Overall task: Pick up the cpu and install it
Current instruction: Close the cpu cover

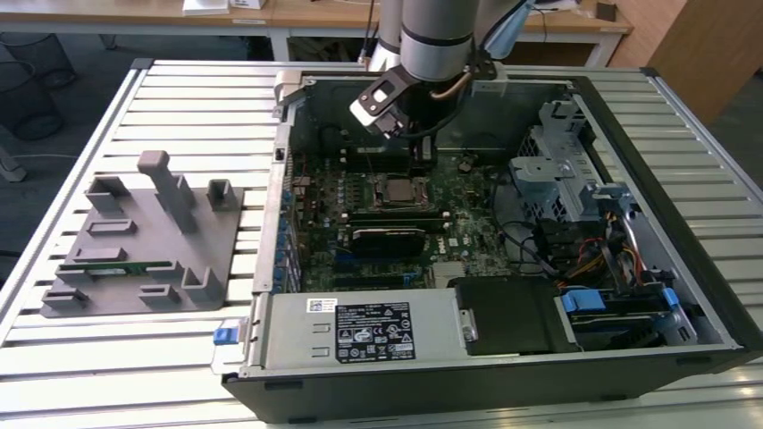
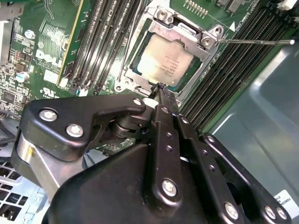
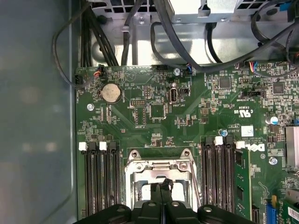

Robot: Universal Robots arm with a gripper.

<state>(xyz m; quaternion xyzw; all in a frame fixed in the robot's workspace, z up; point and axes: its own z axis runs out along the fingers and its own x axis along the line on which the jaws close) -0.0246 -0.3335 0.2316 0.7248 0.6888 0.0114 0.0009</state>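
A slatted metal counter (image 1: 179,98) carries an open computer case (image 1: 501,389) lying on its side. On the exterior view's left, well apart from the case, sits a grey tray (image 1: 155,234) of upright blocks with a green memory stick (image 1: 113,266) lying in it. The arm (image 1: 435,36) reaches down into the case above the green motherboard (image 1: 471,223).

In the second wrist view, banks of black memory slots (image 2: 107,42) run along either side of the metal socket frame (image 2: 187,30). The cpu (image 2: 161,60) lies flat inside that frame with its shiny silver face up. It is square, so it has no long axis. Its edges run square with the frame and parallel to the slots. A thin lever rod (image 2: 252,42) sticks out past one corner of the frame.

The hand (image 2: 161,88) is clenched, with its two black fingers pressed together and nothing between them. Its tips sit at the frame's rim, just beside one edge of the cpu rather than over its middle. Whether they touch the chip cannot be told.
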